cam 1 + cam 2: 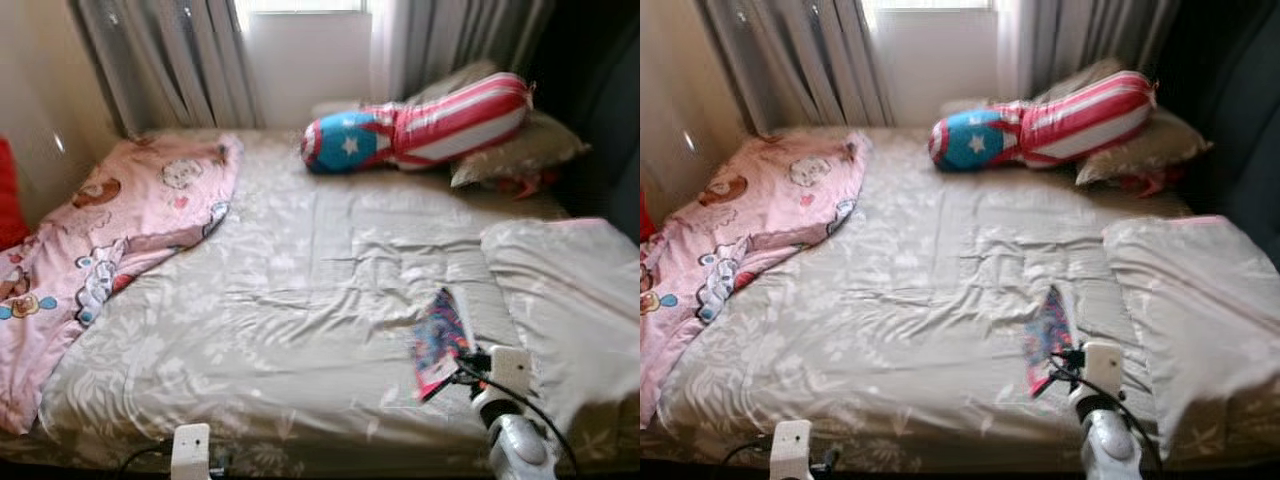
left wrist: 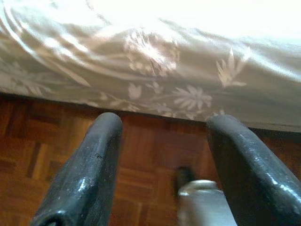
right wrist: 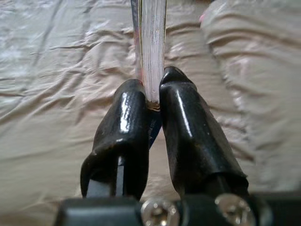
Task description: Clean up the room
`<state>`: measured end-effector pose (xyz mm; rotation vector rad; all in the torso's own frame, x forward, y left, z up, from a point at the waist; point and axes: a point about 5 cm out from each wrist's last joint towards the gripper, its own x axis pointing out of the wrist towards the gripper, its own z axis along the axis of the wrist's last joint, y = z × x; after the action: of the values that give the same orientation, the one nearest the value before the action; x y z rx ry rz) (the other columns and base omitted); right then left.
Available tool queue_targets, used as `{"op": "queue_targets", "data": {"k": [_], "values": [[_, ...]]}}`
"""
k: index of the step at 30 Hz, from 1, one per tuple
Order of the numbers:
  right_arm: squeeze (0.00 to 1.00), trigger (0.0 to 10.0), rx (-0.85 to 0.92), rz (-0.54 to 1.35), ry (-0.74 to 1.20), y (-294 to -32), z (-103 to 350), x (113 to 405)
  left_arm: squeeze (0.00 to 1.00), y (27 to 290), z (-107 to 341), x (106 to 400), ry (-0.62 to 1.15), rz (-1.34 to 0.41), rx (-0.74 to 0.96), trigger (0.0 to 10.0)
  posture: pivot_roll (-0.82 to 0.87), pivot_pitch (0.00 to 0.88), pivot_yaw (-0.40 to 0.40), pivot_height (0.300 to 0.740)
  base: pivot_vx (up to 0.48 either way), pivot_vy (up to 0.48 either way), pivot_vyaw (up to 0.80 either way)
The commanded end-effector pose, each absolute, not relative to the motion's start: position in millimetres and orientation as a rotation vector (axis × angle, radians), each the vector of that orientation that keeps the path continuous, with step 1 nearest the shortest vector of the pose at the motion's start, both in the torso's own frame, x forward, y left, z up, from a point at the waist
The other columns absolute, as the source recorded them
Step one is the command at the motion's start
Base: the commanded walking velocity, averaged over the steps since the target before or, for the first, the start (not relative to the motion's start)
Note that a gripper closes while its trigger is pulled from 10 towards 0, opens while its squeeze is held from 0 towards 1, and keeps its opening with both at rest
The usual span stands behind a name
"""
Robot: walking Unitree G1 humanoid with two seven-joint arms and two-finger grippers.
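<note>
Bed (image 1: 300,330) was the largest thing before the robot, covered in a wrinkled beige sheet with a pale floral print. Grey curtains (image 1: 170,60) hung behind the bed's head end on either side of a bright window. A pink cartoon-printed blanket (image 1: 110,240) lay bunched on the bed's left side, spilling over that edge. A folded beige quilt (image 1: 570,300) lay on the bed's right side. At the head end, a long bolster (image 1: 420,125) with a blue starred end and red and white stripes rested against a beige pillow (image 1: 520,150). Wooden parquet floor (image 2: 42,150) showed below the bed's near edge.

Near the bed's foot edge, toward the right and just beside the quilt, a thin colourful book (image 1: 440,345) stood on edge above the sheet. The right gripper (image 3: 153,101) held it: its two black fingers (image 3: 122,127) were pressed against the book's two faces, pinching its near end between their tips, and the rest of the book stuck out beyond them over the sheet.

The left gripper (image 2: 162,141) hung low by the bed's foot edge over the floor, its fingers (image 2: 89,174) spread apart with nothing between them.
</note>
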<state>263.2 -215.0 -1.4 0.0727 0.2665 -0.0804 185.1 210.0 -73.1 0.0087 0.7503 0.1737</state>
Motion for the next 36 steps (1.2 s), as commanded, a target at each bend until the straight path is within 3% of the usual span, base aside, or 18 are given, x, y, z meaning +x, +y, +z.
{"op": "queue_targets", "data": {"k": [1,9,31,36], "values": [[0.00,10.0,0.081,-0.052,0.216,-206,6,271,0.00,214,-76,179,0.769,0.186,0.003,10.0,-0.06,0.000,-0.005,0.740,0.000,0.000,0.00],[0.00,10.0,0.083,-0.059,0.226,-206,4,269,0.00,219,-78,173,0.787,0.179,-0.003,10.0,-0.06,0.000,-0.003,0.740,0.000,0.000,0.00],[0.00,10.0,0.056,-0.114,0.251,-212,3,270,0.00,213,-78,178,0.792,0.189,-0.026,10.0,-0.05,0.000,-0.019,0.740,0.296,0.000,-0.17],[0.00,10.0,0.055,-0.110,0.252,-210,4,272,0.00,215,-77,177,0.784,0.199,-0.029,10.0,-0.04,0.000,-0.020,0.740,0.000,0.000,0.00]]}}
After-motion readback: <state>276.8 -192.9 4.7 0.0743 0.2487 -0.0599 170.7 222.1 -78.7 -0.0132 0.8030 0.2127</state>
